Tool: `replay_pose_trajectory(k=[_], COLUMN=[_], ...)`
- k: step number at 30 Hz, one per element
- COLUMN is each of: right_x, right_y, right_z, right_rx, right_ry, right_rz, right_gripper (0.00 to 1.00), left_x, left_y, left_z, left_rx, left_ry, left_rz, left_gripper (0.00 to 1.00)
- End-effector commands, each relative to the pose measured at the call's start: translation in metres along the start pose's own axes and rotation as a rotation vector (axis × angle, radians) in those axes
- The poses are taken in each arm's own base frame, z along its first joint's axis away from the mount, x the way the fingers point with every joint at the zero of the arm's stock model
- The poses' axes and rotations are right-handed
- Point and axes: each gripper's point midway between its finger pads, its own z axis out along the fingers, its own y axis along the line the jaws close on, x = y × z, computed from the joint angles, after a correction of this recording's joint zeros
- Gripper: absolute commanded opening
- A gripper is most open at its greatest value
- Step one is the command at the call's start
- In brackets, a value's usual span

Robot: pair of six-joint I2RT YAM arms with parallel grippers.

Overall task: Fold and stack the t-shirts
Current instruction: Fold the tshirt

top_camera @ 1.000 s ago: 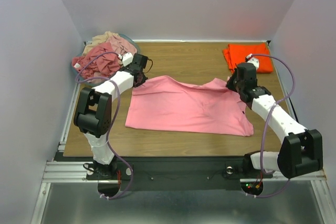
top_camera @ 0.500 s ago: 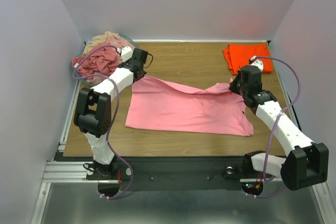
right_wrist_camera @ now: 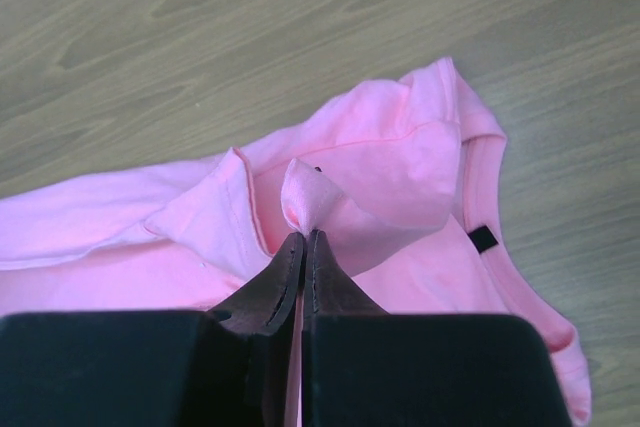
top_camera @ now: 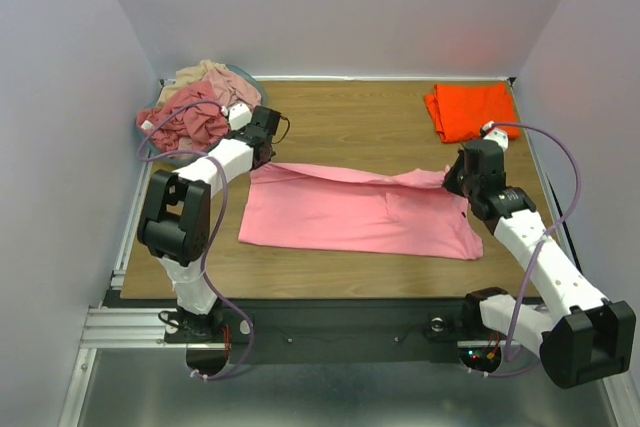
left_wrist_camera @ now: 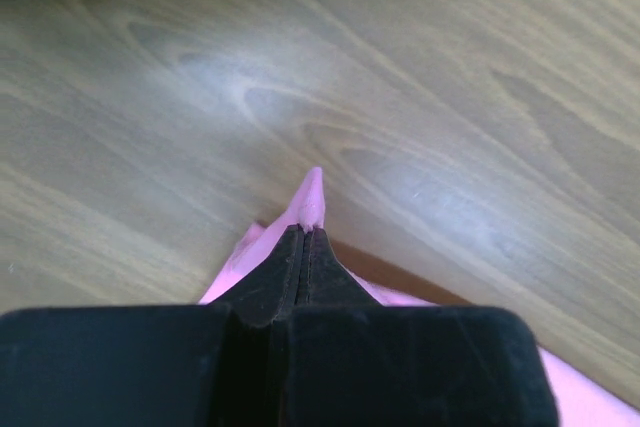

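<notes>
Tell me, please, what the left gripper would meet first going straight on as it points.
Probably the bare wooden table, just past the light pink t-shirt corner the left gripper pinches; depth unclear.

A: Describe the left arm (top_camera: 222, 159).
B: White links with chunky black joint housings (top_camera: 176, 215); the right arm (top_camera: 535, 247) matches.
A: Any cables?
B: A purple cable (top_camera: 566, 159) loops along each. The fingers (left_wrist_camera: 285, 272) are matte black wedges.

pink t-shirt (top_camera: 330, 219); orange t-shirt (top_camera: 470, 110); brown wood-grain table (top_camera: 350, 117)
</notes>
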Motion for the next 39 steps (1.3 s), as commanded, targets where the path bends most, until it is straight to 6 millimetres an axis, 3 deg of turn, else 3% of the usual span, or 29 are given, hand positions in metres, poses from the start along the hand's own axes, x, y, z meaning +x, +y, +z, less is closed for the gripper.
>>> replay_pose_trajectory(k=[1, 5, 9, 15, 22, 25, 27, 31, 39], right_x=[0.0, -0.004, -0.004, -0.003, 0.0, 0.006, 0.01, 0.024, 0.055], right_y=[-0.006, -0.005, -0.005, -0.004, -0.003, 0.0, 0.003, -0.007, -0.022], right_z=[-0.011, -0.017, -0.014, -0.007, -0.013, -0.018, -0.021, -0.023, -0.028], right_rx=[0.004, -0.007, -0.001, 0.014, -0.012, -0.045, -0.069, -0.035, 0.015], right_ry=[-0.008, -0.021, -0.009, 0.008, 0.011, 0.03, 0.047, 0.1, 0.193], right_rz=[-0.009, -0.008, -0.015, -0.041, -0.037, -0.037, -0.043, -0.049, -0.012], right_gripper=[0.0, 0.01, 0.0, 0.0, 0.0, 0.0, 0.0, 0.0, 0.01], left_x=[-0.02, -0.037, -0.054, -0.045, -0.044, -0.024, -0.021, 0.004, 0.04], left_y=[0.005, -0.001, -0.02, -0.019, -0.014, -0.007, -0.003, 0.018, 0.037], left_z=[-0.027, -0.035, -0.033, -0.015, -0.014, -0.015, -0.021, -0.019, -0.009], left_rx=[0.032, 0.054, 0.086, 0.032, 0.019, 0.042, 0.06, 0.027, 0.015], left_ry=[-0.068, -0.108, -0.132, -0.113, -0.121, -0.079, -0.085, -0.051, 0.008], left_rz=[-0.048, -0.043, -0.03, -0.014, -0.017, -0.014, -0.031, -0.039, -0.034], left_gripper=[0.0, 0.0, 0.0, 0.0, 0.0, 0.0, 0.0, 0.0, 0.0])
